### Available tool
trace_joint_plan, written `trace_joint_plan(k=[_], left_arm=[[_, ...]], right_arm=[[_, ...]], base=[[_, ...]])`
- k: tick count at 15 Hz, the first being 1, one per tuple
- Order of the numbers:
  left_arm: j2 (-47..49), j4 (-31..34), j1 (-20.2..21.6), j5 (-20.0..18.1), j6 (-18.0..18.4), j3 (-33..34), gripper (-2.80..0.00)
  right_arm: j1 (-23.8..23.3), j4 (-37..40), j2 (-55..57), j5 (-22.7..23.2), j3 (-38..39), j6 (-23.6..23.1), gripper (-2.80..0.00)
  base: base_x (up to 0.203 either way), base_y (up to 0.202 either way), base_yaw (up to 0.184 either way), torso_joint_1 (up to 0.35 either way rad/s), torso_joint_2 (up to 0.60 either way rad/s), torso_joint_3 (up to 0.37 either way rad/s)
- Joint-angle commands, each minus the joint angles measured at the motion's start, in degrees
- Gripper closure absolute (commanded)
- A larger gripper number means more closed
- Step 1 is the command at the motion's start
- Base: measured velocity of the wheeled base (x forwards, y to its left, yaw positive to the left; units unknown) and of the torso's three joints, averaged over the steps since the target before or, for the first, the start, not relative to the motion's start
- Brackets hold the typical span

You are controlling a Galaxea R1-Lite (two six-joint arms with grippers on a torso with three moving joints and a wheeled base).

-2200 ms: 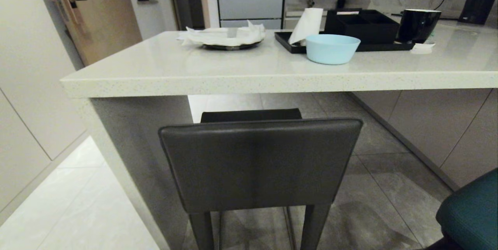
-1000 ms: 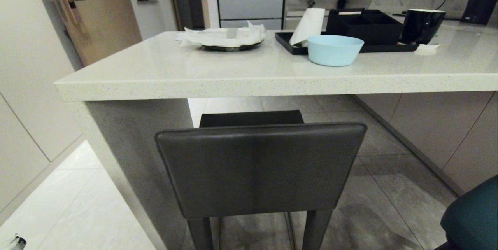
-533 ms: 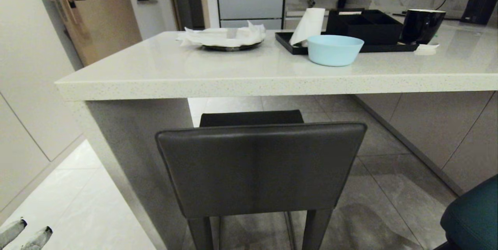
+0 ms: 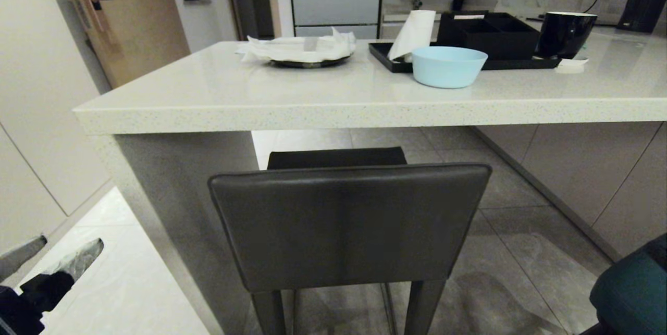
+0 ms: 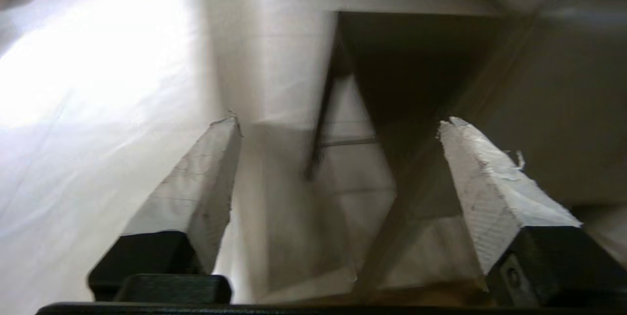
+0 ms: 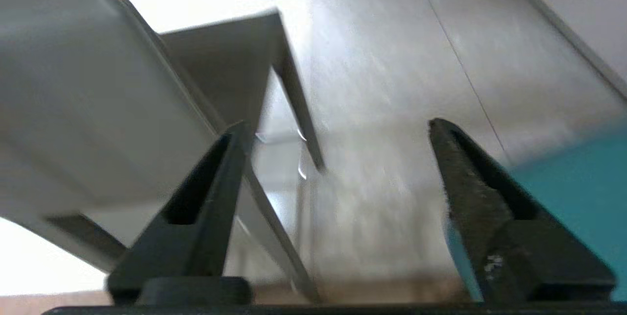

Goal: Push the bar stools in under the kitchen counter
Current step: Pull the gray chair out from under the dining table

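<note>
Standing in front of the kitchen counter (image 4: 333,108), the dark grey stool (image 4: 348,225) faces away from me, its low back just below the thick stone edge and its seat reaching a little way into the open space beneath. The teal stool (image 4: 633,288) shows only as a rounded corner at the lower right, apart from the grey one and out from under the counter. The left gripper (image 4: 49,258) hangs low at the left over the pale floor (image 4: 130,293), its taped fingers spread apart and holding nothing. The right gripper (image 6: 338,129) shows only from its wrist camera, fingers likewise wide apart and empty, with the grey stool's legs on one side and teal on the other. A light blue bowl (image 4: 449,66) sits on the countertop.
</note>
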Motion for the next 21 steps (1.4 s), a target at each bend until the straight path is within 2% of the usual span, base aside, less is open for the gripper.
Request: trace_joint_plan(k=[1, 2, 4, 7, 8, 10, 12, 14, 16, 18, 21], left_arm=[[4.37, -1.16, -1.82, -6.92, -0.32, 0.12, -2.80], [4.51, -1.21, -2.74, -12.43, -1.01, 0.21, -2.80], [5.37, -1.30, -3.21, -22.15, -1.37, 1.11, -2.80], [10.18, -2.29, -3.44, -31.96, -1.18, 1.40, -2.80], [12.69, -4.17, -3.38, -33.84, -0.98, 1.33, -2.80], [18.67, -10.01, -3.37, -35.23, -0.65, 1.38, -2.80], [26.32, -19.34, -2.99, -37.83, -0.30, 2.05, -2.80], [34.72, -31.26, -2.68, -40.82, -0.02, 3.37, -2.80], [42.37, -43.17, -2.38, -42.61, 0.04, 5.28, -2.80], [47.92, -52.24, -1.37, -44.83, 0.09, 7.22, -2.80], [52.99, -59.33, -0.10, -45.96, 0.05, 7.33, -2.80]], right_arm=[[0.92, -2.98, 5.92, 9.05, 0.01, -0.03, -2.80], [1.04, -3.26, 7.98, 13.89, 0.14, -0.12, -2.80], [0.98, -3.83, 11.95, 19.73, 0.11, -0.23, -2.80], [0.92, -8.74, 18.47, 27.95, 0.15, -0.31, -2.80], [0.91, -11.50, 20.89, 29.99, 0.25, -0.48, -2.80], [0.90, -17.29, 25.35, 33.36, 0.87, -2.04, -2.80], [0.91, -24.05, 29.64, 38.04, 3.15, -2.65, -2.80], [0.90, -32.95, 34.14, 42.18, 6.52, -2.79, -2.80], [0.86, -39.01, 38.96, 44.25, 8.37, -2.83, -2.80], [0.81, -42.96, 43.17, 44.81, 8.51, -2.90, -2.80], [0.80, -48.75, 48.36, 45.08, 7.61, -2.89, -2.80]], base=[[0.000, 0.000, 0.000, 0.000, 0.00, 0.000], [0.000, 0.000, 0.000, 0.000, 0.00, 0.000], [0.000, 0.000, 0.000, 0.000, 0.00, 0.000], [0.000, 0.000, 0.000, 0.000, 0.00, 0.000], [0.000, 0.000, 0.000, 0.000, 0.00, 0.000], [0.000, 0.000, 0.000, 0.000, 0.00, 0.000], [0.000, 0.000, 0.000, 0.000, 0.00, 0.000], [0.000, 0.000, 0.000, 0.000, 0.00, 0.000], [0.000, 0.000, 0.000, 0.000, 0.00, 0.000], [0.000, 0.000, 0.000, 0.000, 0.00, 0.000], [0.000, 0.000, 0.000, 0.000, 0.00, 0.000]])
